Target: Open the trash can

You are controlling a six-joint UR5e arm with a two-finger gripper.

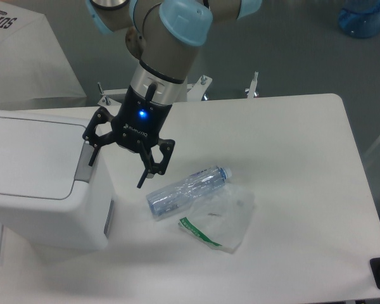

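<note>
Trash can (41,177) sits at the left end of the worktop (291,158), lid flat and closed as far as we can see. Gripper (118,166) hangs just right of the can's upper right edge, fingers spread wide, nothing held; its left finger (92,152) is close to the grey latch (82,166) on the can's right face, though we cannot tell whether they touch. Right of the can, near the gripper, lie a clear plastic bottle (187,188) and a clear bag (225,221), both apart from the can. Our judgement: the step in hand is pressing the latch. We would drive one fingertip squarely onto the grey panel, push straight in without sliding the can, then clear the lid's path.
</note>
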